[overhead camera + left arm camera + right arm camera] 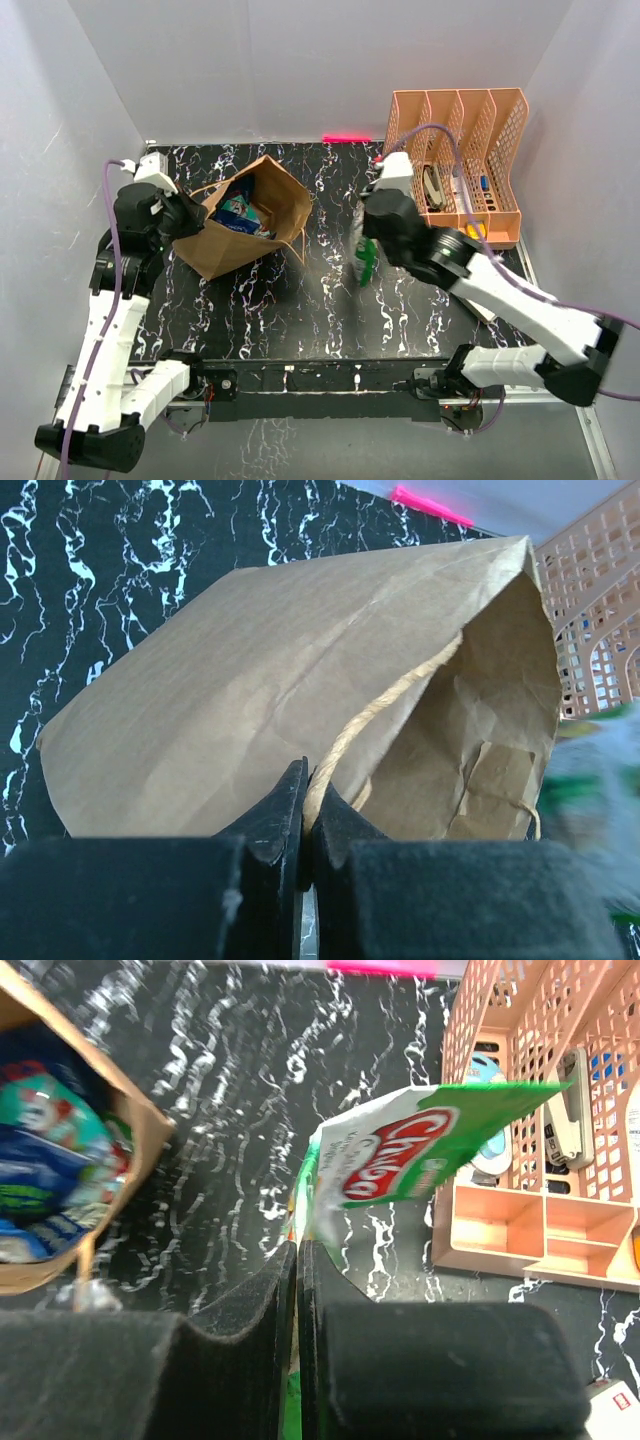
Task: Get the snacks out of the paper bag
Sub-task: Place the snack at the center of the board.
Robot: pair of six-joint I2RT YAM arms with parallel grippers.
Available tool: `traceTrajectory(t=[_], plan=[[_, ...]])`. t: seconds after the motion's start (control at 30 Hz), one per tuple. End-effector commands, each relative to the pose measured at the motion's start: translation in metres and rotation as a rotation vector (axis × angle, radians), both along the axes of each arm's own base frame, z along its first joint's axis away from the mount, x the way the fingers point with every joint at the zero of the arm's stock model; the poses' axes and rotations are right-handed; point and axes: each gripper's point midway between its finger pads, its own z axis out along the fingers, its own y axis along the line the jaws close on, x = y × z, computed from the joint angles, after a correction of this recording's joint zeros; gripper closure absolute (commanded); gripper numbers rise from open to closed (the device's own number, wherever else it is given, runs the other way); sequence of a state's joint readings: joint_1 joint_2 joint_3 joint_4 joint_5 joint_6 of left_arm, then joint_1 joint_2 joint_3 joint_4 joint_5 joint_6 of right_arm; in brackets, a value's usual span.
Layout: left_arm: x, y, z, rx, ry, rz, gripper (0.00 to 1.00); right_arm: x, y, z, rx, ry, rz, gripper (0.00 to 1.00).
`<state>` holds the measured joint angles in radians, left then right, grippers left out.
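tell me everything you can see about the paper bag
The paper bag is brown kraft paper, creased, with twisted paper handles. It sits tipped over on the black marbled table, with its open mouth tilted upward and toward the right arm's side. Blue and teal packets show inside the mouth. One handle is pinched between the fingers of the left gripper, which is shut on it.

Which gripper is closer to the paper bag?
Left. The left gripper pinches the handle of the bag, right at its left side. The right gripper is off to the bag's right, apart from it, holding the chips.
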<state>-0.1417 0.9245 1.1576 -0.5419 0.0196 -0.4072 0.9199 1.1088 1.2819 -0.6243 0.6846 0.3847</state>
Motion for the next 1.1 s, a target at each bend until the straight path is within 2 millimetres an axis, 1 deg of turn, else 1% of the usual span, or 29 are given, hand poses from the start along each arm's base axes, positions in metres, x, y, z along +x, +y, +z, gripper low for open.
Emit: traceTrajectory(t=[0.0, 0.07, 0.1, 0.17, 0.23, 0.33, 0.4, 0.43, 0.47, 0.57, 0.63, 0.67, 0.7, 0.73, 0.77, 0.8, 0.87, 0.93, 0.97, 1.03, 1.07], plan=[[-0.021, -0.007, 0.007, 0.015, -0.060, -0.083, 1.00, 0.053, 0.009, 0.001, 0.011, -0.033, -0.046, 0.92], [-0.027, -0.018, 0.010, 0.005, -0.092, -0.157, 1.00, 0.079, 0.009, -0.023, 0.019, 0.026, -0.032, 0.92], [-0.030, -0.023, 0.011, 0.000, -0.094, -0.196, 1.00, 0.087, 0.010, -0.028, 0.028, 0.032, -0.025, 0.92], [-0.034, -0.035, 0.011, -0.016, -0.102, -0.271, 1.00, 0.099, 0.012, -0.035, 0.037, 0.039, -0.010, 0.92], [-0.035, -0.041, 0.017, -0.028, -0.124, -0.305, 1.00, 0.108, 0.011, -0.041, 0.022, 0.046, -0.017, 0.92], [-0.032, -0.042, 0.036, -0.038, -0.159, -0.302, 1.00, 0.121, 0.005, -0.045, -0.024, 0.050, -0.053, 0.92], [-0.026, -0.043, 0.049, -0.053, -0.172, -0.293, 1.00, 0.132, 0.004, -0.048, -0.055, 0.046, -0.060, 0.92], [-0.024, -0.044, 0.054, -0.062, -0.176, -0.295, 1.00, 0.138, 0.006, -0.049, -0.071, 0.037, -0.054, 0.92], [-0.023, -0.047, 0.058, -0.072, -0.176, -0.305, 1.00, 0.145, 0.010, -0.054, -0.093, 0.034, -0.039, 0.92], [-0.023, -0.052, 0.063, -0.096, -0.173, -0.329, 1.00, 0.164, 0.023, -0.078, -0.159, 0.068, -0.009, 0.92], [-0.026, -0.053, 0.064, -0.099, -0.174, -0.333, 1.00, 0.172, 0.031, -0.093, -0.191, 0.103, 0.010, 0.92], [-0.027, -0.053, 0.064, -0.099, -0.174, -0.332, 1.00, 0.174, 0.034, -0.105, -0.207, 0.128, 0.020, 0.91], [-0.028, -0.052, 0.064, -0.100, -0.176, -0.330, 1.00, 0.175, 0.037, -0.107, -0.210, 0.140, 0.034, 0.89], [-0.029, -0.052, 0.064, -0.099, -0.179, -0.328, 1.00, 0.178, 0.043, -0.123, -0.227, 0.179, 0.055, 0.84], [-0.030, -0.051, 0.064, -0.098, -0.180, -0.325, 1.00, 0.177, 0.048, -0.132, -0.229, 0.209, 0.082, 0.74], [-0.030, -0.051, 0.064, -0.098, -0.181, -0.324, 1.00, 0.174, 0.054, -0.138, -0.221, 0.239, 0.111, 0.66], [-0.028, -0.050, 0.062, -0.093, -0.177, -0.317, 1.00, 0.166, 0.065, -0.140, -0.183, 0.279, 0.168, 0.49], [-0.026, -0.049, 0.061, -0.092, -0.173, -0.309, 1.00, 0.155, 0.070, -0.131, -0.141, 0.297, 0.205, 0.36], [-0.025, -0.049, 0.061, -0.092, -0.176, -0.308, 1.00, 0.150, 0.069, -0.124, -0.121, 0.300, 0.207, 0.31], [-0.023, -0.050, 0.064, -0.098, -0.186, -0.309, 1.00, 0.139, 0.062, -0.106, -0.079, 0.285, 0.197, 0.23], [-0.023, -0.051, 0.065, -0.102, -0.188, -0.314, 1.00, 0.133, 0.057, -0.099, -0.059, 0.280, 0.192, 0.21]])
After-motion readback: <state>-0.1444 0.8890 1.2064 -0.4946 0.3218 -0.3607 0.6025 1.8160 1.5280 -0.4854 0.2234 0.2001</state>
